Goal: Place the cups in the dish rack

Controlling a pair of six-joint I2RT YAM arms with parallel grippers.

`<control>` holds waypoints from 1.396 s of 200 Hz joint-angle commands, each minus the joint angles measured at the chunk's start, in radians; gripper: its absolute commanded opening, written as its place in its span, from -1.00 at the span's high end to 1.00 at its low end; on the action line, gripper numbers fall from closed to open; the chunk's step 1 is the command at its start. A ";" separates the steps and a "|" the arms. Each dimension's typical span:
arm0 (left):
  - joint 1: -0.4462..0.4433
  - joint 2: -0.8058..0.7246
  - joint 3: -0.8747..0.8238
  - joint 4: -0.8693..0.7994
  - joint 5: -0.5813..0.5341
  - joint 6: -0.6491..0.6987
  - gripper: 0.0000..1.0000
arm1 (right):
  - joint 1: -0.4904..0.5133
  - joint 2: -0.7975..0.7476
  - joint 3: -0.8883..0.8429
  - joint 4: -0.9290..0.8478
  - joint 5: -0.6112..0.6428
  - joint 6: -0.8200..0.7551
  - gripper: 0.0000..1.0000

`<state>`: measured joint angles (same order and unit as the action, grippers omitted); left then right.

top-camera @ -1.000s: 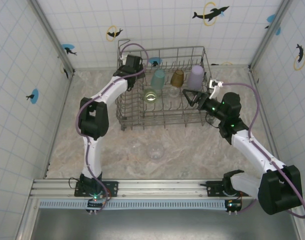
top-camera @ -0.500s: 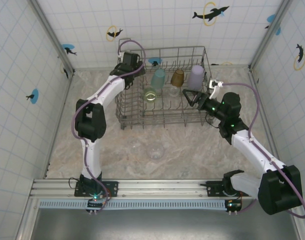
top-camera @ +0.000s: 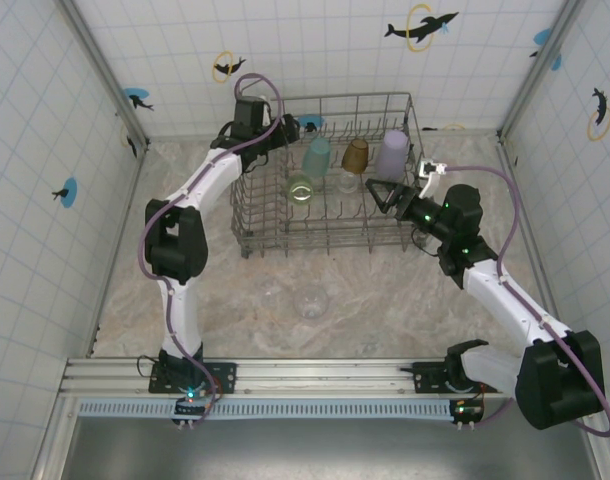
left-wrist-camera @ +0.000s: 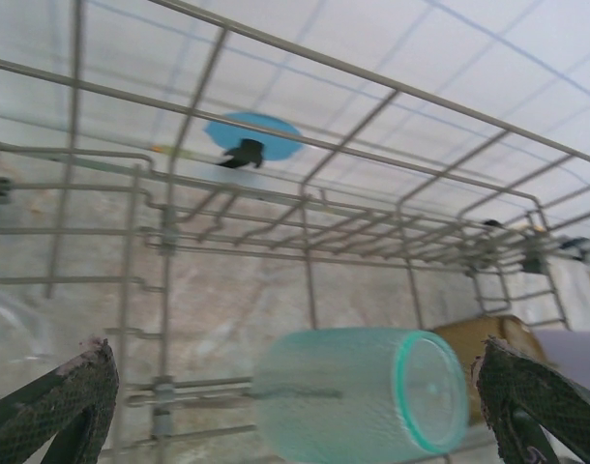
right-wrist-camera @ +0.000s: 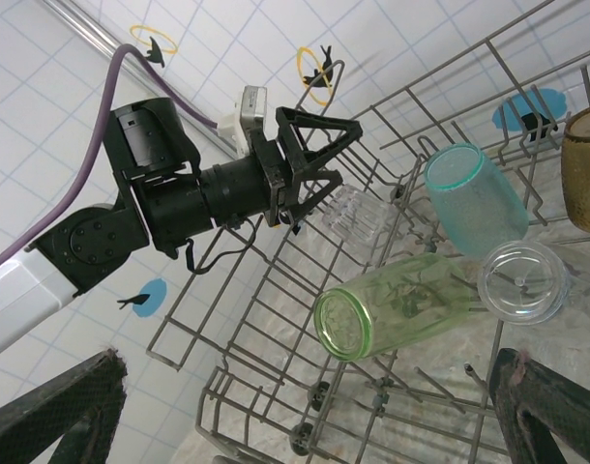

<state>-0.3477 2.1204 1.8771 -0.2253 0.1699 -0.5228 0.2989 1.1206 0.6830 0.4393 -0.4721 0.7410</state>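
White tiled walls (top-camera: 315, 50) bearing dolphin stickers (top-camera: 417, 27) enclose a beige marbled tabletop (top-camera: 385, 310) under even light.

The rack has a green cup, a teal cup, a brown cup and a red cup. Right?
Not red: the top view shows a lavender cup instead. The green cup, teal cup and brown cup are in the dish rack, as you said.
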 commanded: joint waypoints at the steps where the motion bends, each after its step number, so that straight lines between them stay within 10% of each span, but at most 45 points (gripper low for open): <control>1: 0.004 -0.064 -0.007 0.032 0.131 -0.020 -0.95 | -0.007 -0.015 -0.024 -0.005 -0.001 -0.014 -1.00; 112: 0.004 -0.211 -0.214 0.290 0.405 -0.232 -0.95 | -0.014 -0.022 -0.034 -0.032 0.001 -0.035 -1.00; 279: -0.064 -0.695 -0.643 0.132 0.213 -0.111 -0.95 | -0.013 0.025 -0.002 -0.138 0.040 -0.105 -1.00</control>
<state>-0.3958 1.4998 1.3205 0.0292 0.4332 -0.6777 0.2878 1.1320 0.6586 0.3309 -0.4469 0.6712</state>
